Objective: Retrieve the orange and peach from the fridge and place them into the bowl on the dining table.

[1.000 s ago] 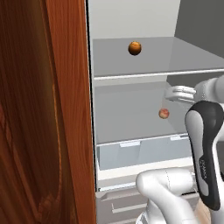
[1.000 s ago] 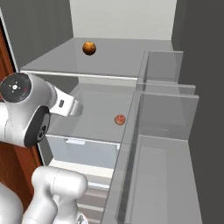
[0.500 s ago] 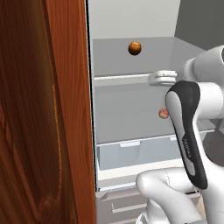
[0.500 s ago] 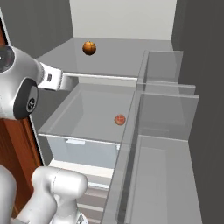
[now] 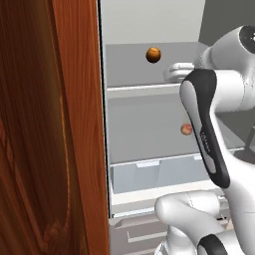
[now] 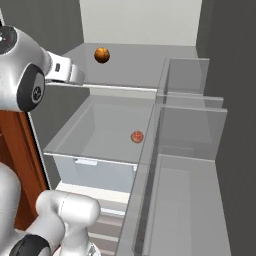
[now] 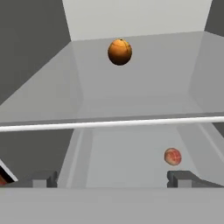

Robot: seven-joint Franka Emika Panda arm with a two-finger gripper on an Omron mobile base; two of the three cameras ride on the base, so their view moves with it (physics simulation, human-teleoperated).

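The orange [image 7: 120, 51] rests toward the back of the fridge's upper shelf [image 6: 130, 67], also seen as the orange [image 5: 153, 55] and the orange [image 6: 102, 55]. The peach [image 7: 173, 156] lies on the shelf below, right of centre; it is the peach [image 5: 186, 129] and the peach [image 6: 137, 136]. My gripper [image 7: 112, 179] is open and holds nothing. It hovers in front of the upper shelf's front edge, well short of the orange. The gripper [image 5: 172, 73] points into the fridge, and so does the gripper [image 6: 79, 75]. The bowl and the dining table are out of view.
A red-brown wooden cabinet [image 5: 50, 124] stands close on the left of the fridge opening. A pale crisper drawer [image 6: 95, 170] sits under the lower shelf. The fridge door's clear bins [image 6: 190, 125] stand open on the right. My own arm [image 5: 204, 129] crosses in front of the lower shelf.
The hand has risen from the lower shelf's level to the upper shelf's front edge and shifted left. The gripper stayed open. Orange and peach have not moved.
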